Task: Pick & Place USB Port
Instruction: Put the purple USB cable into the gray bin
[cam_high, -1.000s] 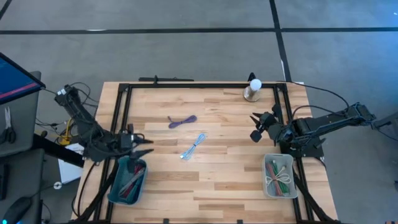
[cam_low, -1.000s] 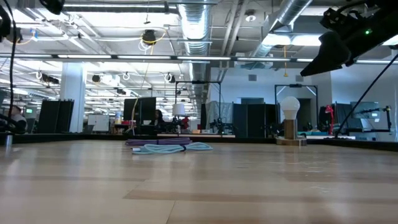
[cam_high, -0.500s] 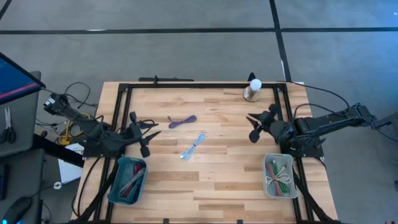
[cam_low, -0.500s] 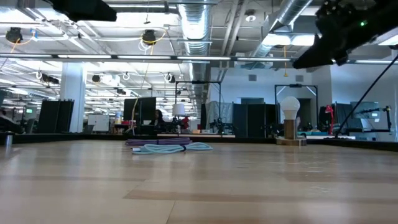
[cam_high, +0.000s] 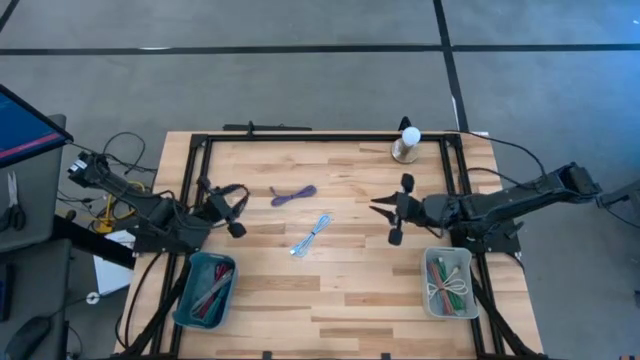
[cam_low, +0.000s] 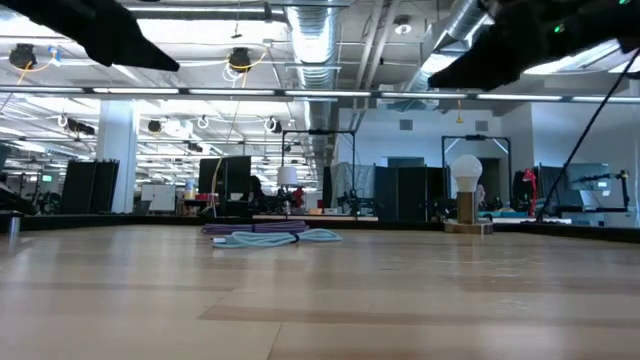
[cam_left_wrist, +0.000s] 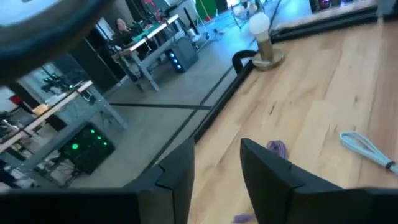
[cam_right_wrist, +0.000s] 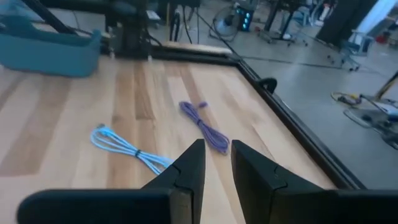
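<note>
USB cables, light blue (cam_high: 311, 235) and purple (cam_high: 293, 195), lie mid-table, close together. Your right gripper (cam_high: 393, 210) hangs near them, empty, jaws narrow; you could snag both.

A white-globed lamp (cam_high: 408, 143) stood at the table's (cam_high: 350, 300) far edge. A blue bin (cam_high: 207, 291) and a grey bin (cam_high: 448, 283) sat at opposite near corners.

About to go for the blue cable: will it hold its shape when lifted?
Mostly yes. The blue cable lies in a thin bundle tied at its middle, so only its loops and ends should droop from the fingers. It looks light, and its plug end may swing or drag along the table.
</note>
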